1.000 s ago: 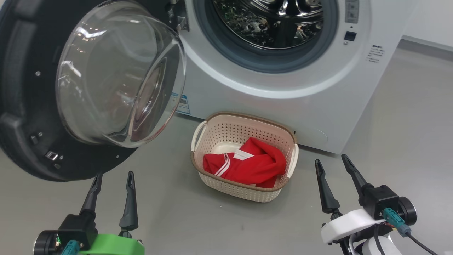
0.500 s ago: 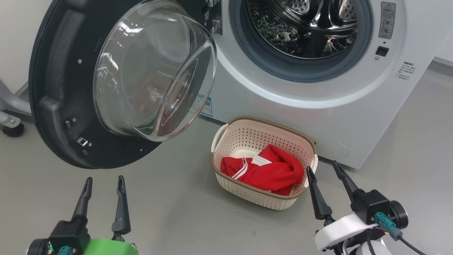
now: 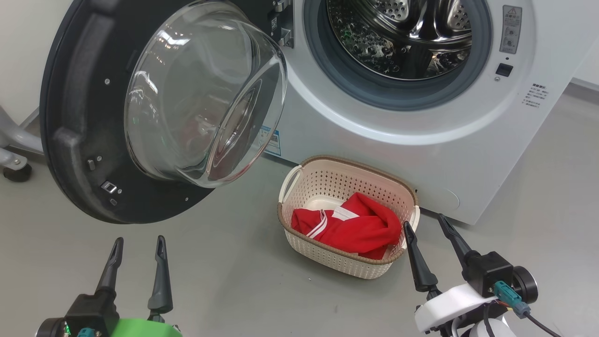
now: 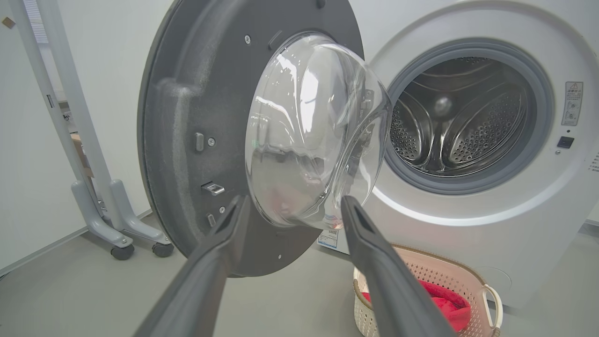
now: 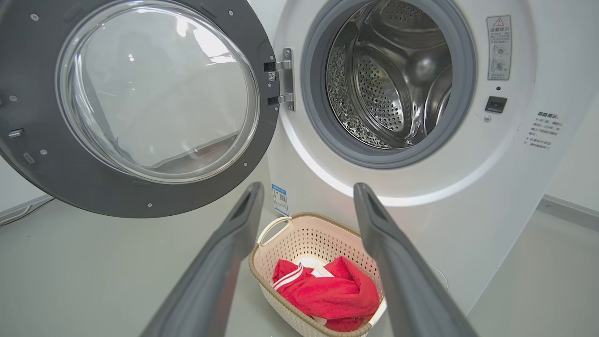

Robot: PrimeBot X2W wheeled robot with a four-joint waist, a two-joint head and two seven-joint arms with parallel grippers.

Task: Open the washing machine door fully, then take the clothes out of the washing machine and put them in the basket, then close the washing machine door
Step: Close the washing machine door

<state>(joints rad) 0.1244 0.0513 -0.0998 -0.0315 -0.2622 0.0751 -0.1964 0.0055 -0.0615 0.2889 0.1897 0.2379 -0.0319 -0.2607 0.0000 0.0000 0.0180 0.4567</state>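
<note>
The white washing machine stands ahead, its round door swung wide to the left with the glass bowl bulging toward me. No fabric shows in the steel drum. Red clothes with white stripes lie in the cream basket on the floor before the machine. My left gripper is open, low at the left, below the door's rim. Beside the basket's right end my right gripper hangs open and holds nothing. The wrist views show the door, drum and clothes.
A grey wheeled stand is left of the door against the white wall. Grey floor stretches between my grippers and the basket. The open door overhangs the floor at the left.
Since a second ago the head camera has shifted, so the machine, door and basket sit further right in the picture, the machine and basket also lower and the door slightly higher. Both grippers stay open. The clothes lie the same way in the basket.
</note>
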